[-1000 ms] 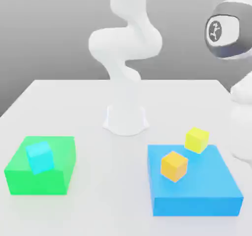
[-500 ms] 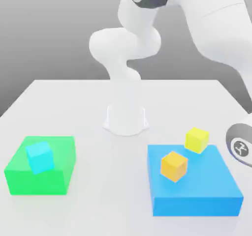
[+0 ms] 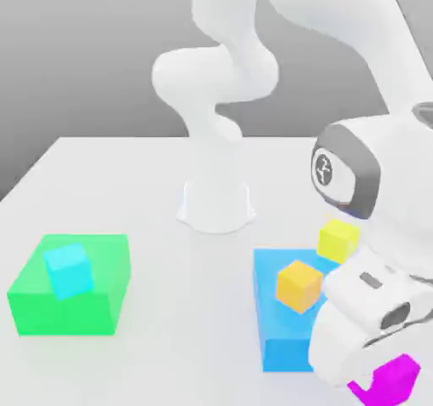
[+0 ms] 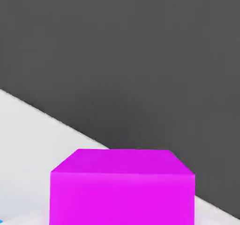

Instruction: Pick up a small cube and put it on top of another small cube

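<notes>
An orange cube (image 3: 298,285) rests on a flat blue block (image 3: 279,345). A yellow cube (image 3: 337,240) stands on that block near its back edge. On the exterior view's left, a cyan cube (image 3: 68,270) sits tilted on a green block (image 3: 51,307). A magenta cube (image 3: 391,382) shows at the lower right, right under my gripper (image 3: 385,358), whose white hand covers the blue block's right part. In the hand view the magenta cube (image 4: 122,186) is close up, with the table edge behind it. Whether I hold it is unclear.
The arm's white base (image 3: 216,205) stands at the middle back of the white table (image 3: 127,193). The arm's big links (image 3: 372,184) fill the exterior view's right side. Bare table lies between the green and blue blocks.
The arm has swung down from the upper right to the front right, now covering part of the blue block. The magenta cube has come into view beneath the hand. The other cubes stayed put.
</notes>
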### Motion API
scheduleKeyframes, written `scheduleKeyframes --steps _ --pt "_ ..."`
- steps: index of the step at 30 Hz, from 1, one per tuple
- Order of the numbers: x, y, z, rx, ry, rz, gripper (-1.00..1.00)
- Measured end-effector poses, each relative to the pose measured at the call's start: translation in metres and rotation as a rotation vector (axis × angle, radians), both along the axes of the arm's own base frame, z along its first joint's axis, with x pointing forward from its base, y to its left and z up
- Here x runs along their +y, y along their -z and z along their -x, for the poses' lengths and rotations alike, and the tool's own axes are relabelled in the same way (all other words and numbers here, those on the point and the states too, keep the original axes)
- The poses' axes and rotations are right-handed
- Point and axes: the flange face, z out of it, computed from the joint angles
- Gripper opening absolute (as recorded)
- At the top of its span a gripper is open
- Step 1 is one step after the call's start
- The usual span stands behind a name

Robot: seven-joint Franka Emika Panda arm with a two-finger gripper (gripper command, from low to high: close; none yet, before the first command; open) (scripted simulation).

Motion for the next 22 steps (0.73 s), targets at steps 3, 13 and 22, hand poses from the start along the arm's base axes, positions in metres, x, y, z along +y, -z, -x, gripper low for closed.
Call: scheduleKeyframes --steps 3,13,22 --pt "-0.075 -0.021 0.013 -0.005 0.162 0.007 -1.0" --pt "-0.321 -0.079 0.171 -0.013 0.859 -0.043 -1.0" --pt "-0.339 -0.022 0.199 -0.013 0.945 -0.061 1.0"
